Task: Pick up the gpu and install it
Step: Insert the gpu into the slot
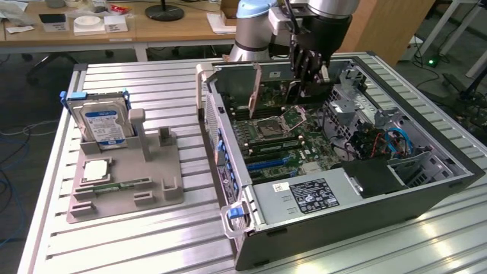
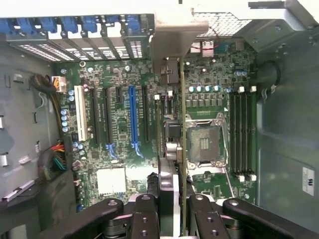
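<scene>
The gpu (image 1: 275, 91) is a thin green card with a silver end bracket. It hangs on edge inside the open computer case (image 1: 426, 188), above the motherboard (image 1: 281, 137). My gripper (image 1: 308, 85) reaches down from above and is shut on the card's upper edge. In the wrist view the gpu (image 2: 182, 144) appears edge-on between my black fingers (image 2: 144, 214), and my gripper (image 2: 174, 206) clamps it. Its bracket (image 2: 172, 40) points toward the case's rear slot openings. The card sits over the board beside the processor socket (image 2: 204, 144), to one side of the long blue slot (image 2: 132, 117).
A grey fixture (image 1: 125, 194) at the exterior view's left holds an upright hard drive (image 1: 102, 123), a processor chip (image 1: 95, 170) and a memory strip (image 1: 122, 185). The power supply (image 1: 304, 197) fills the case's near end. Cables (image 1: 396, 142) and drive bays crowd its right side.
</scene>
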Robot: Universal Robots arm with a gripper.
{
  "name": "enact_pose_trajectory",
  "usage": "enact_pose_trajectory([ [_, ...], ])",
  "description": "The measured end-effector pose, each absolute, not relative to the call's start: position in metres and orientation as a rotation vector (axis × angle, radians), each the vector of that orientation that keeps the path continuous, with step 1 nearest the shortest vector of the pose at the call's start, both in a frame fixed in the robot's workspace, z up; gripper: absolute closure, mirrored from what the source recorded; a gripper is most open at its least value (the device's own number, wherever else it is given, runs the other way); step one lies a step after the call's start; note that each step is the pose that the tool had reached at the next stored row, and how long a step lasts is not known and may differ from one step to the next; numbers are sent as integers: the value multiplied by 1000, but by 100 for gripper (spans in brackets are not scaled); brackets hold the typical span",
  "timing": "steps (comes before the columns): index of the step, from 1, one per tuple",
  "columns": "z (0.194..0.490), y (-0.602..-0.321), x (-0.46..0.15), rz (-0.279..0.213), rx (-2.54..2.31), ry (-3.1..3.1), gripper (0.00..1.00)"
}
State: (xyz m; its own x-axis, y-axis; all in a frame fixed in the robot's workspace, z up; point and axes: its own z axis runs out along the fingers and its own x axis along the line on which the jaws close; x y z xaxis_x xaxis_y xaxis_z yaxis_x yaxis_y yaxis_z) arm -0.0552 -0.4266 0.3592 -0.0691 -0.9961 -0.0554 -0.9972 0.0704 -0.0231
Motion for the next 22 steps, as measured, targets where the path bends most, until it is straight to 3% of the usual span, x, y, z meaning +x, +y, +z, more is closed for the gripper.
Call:
enact_pose_trajectory([
  [22,345,-429,-63,32,-2110,2254,72],
])
